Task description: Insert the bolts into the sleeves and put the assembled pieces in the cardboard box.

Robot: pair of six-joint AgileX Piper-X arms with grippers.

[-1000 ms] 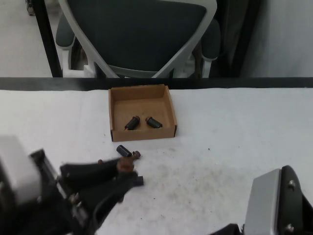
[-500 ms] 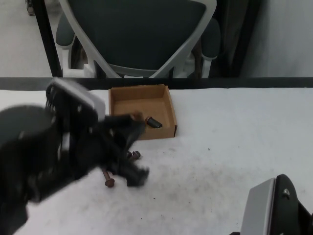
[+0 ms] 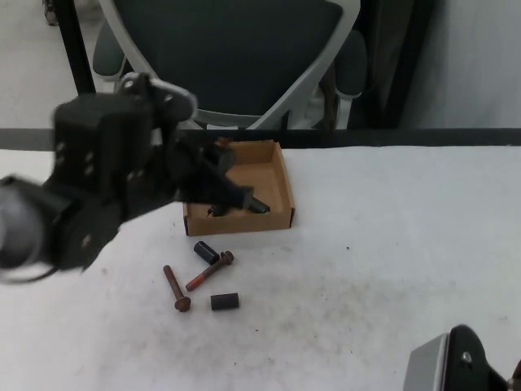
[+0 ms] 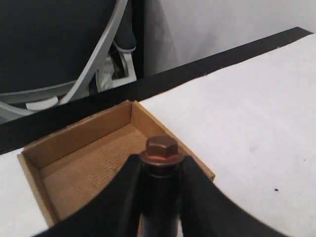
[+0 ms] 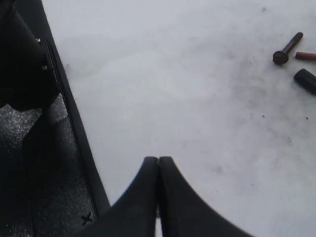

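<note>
In the high view, the left gripper (image 3: pixel 224 179) hung over the cardboard box (image 3: pixel 281 175), inside which two assembled pieces (image 3: pixel 258 205) lay. On the white bench (image 3: pixel 391 244) in front of the box lay two loose bolts (image 3: pixel 174 288) and two bare sleeves (image 3: pixel 224 301), near one another.

In the left wrist view, the left gripper (image 4: pixel 159 170) was clamped around a held piece (image 4: pixel 159 148), a black sleeve with a copper-headed bolt in it, above the cardboard box (image 4: pixel 79 136).

In the right wrist view, the right gripper (image 5: pixel 158 165) had its fingers pressed together with nothing between them, low over the bench (image 5: pixel 173 74). A bolt (image 5: pixel 288 49) and a sleeve (image 5: pixel 306 79) lay well apart from it.
</note>
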